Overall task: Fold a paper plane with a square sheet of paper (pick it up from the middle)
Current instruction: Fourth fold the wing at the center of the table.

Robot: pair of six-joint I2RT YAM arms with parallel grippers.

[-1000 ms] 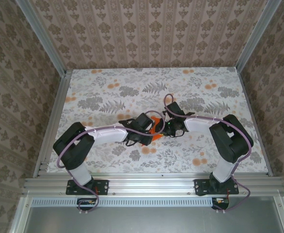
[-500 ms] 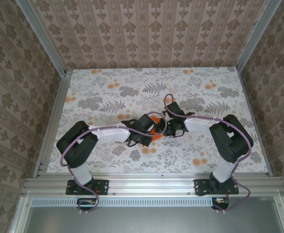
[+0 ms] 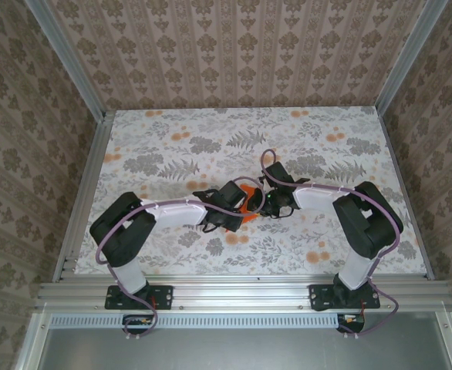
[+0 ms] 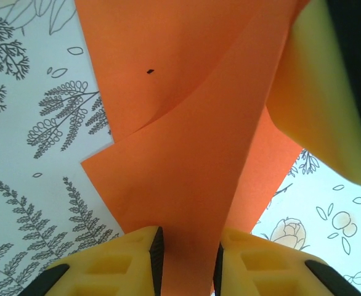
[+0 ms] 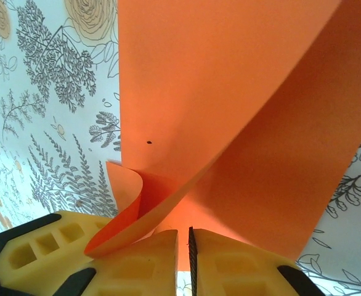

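At the middle of the counter, between the two wrists: orange square sheet of paper, creased and bowed. Left fingers narrow, a flap of the sheet passing between them; cannot tell whether it is pinched. Right fingers almost closed, holding nothing, beside a curled corner.

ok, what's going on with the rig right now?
Both arms meet at the middle of the table, working on the orange paper sheet partway through a fold. The right tool is almost closed beside a curled edge of the sheet, holding nothing. The left tool has its jaws slightly apart, with a raised flap running through the gap. The sheet is bent and partly lifted, not yet a plane shape.
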